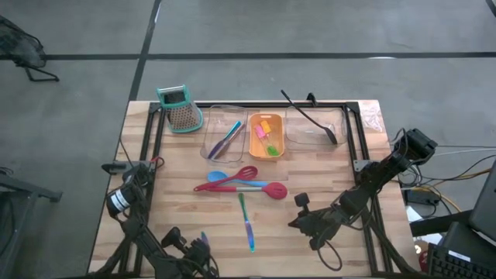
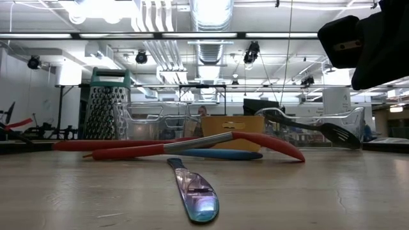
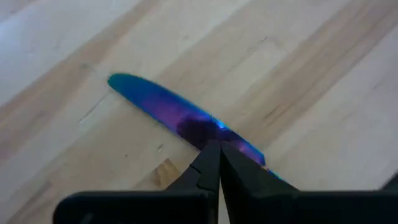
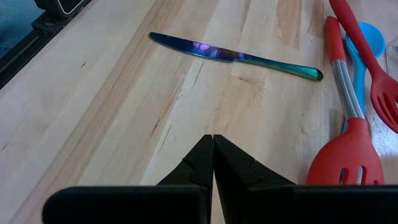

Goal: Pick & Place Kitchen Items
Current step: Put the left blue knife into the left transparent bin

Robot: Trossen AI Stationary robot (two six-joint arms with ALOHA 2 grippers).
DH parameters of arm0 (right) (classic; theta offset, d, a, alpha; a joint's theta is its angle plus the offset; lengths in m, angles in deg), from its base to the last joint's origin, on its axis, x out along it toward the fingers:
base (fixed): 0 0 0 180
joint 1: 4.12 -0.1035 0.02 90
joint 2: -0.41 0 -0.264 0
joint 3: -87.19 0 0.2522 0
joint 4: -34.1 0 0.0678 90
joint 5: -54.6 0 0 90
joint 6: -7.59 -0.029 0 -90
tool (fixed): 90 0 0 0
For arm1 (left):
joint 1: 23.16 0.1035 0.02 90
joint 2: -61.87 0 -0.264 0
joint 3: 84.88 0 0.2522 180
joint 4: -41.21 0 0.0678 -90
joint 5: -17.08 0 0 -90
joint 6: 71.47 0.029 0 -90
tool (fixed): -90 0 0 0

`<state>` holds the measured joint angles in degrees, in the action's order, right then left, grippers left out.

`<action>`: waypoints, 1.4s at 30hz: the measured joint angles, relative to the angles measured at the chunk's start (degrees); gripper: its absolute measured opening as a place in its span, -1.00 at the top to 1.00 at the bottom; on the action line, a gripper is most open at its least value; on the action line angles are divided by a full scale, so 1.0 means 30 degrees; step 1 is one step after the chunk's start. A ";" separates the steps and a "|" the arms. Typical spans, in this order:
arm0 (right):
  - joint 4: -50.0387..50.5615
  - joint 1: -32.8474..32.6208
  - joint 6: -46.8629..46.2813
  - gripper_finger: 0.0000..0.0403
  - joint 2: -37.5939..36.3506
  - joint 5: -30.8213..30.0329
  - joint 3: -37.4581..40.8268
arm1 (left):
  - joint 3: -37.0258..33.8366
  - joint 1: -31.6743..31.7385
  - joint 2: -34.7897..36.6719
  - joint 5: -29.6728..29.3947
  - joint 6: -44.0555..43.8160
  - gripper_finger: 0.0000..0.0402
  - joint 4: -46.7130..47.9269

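The knife (image 1: 246, 221) lies flat on the table (image 1: 178, 205), near the red spatulas (image 1: 248, 186). The left gripper (image 3: 219, 163) hovers clenched and empty over another knife's blade. It should open, straddle the handle, then close squarely.

The right gripper (image 4: 212, 154) waits clenched.

High view looks straight down, taking in the whole wooden table (image 1: 325, 167) with floor around it. Low view sits at tabletop height, facing level across the boards into the room behind, close on the iridescent knife (image 2: 195, 191). Left wrist view hangs just above another such knife (image 3: 180, 115), angled down at the wood. Right wrist view looks from farther off, catching the knife (image 4: 233, 55) and the red spatula (image 4: 345, 152), also shared with high and low views
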<state>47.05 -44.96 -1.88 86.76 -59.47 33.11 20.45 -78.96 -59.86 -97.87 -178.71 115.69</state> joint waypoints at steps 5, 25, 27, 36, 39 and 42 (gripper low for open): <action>-0.0003 -0.0004 0.0007 0.96 0.0000 0.0000 0.0000 | 0.0719 -0.0069 0.0007 -0.1037 -0.0541 0.76 0.2167; 0.0002 0.0000 0.0583 0.96 0.0000 -0.0003 0.0000 | 0.2595 -0.3786 -0.0322 -0.6622 -0.4450 0.23 -1.0212; 0.0003 0.0000 0.0641 0.96 0.0000 -0.0004 0.0000 | 0.2523 -0.3814 -0.0794 -0.6705 -0.5290 0.17 -1.0973; 0.0202 -0.0002 0.0889 0.96 -0.0007 0.0000 0.0144 | 0.2465 -0.3869 -0.2229 -0.5829 -0.6796 0.09 -1.2779; 0.0185 -0.0004 0.0882 0.96 -0.0007 0.0000 0.0197 | 0.2467 -0.4032 -0.2229 -0.4893 -0.7680 0.09 -1.2362; 0.0179 -0.0007 0.0860 0.96 -0.0007 0.0007 0.0204 | 0.2233 -0.4085 -0.2259 -0.4664 -0.8281 0.10 -1.1939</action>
<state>47.59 -44.98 0.70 86.74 -59.45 33.72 27.14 -91.21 -66.63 -111.87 -203.55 79.87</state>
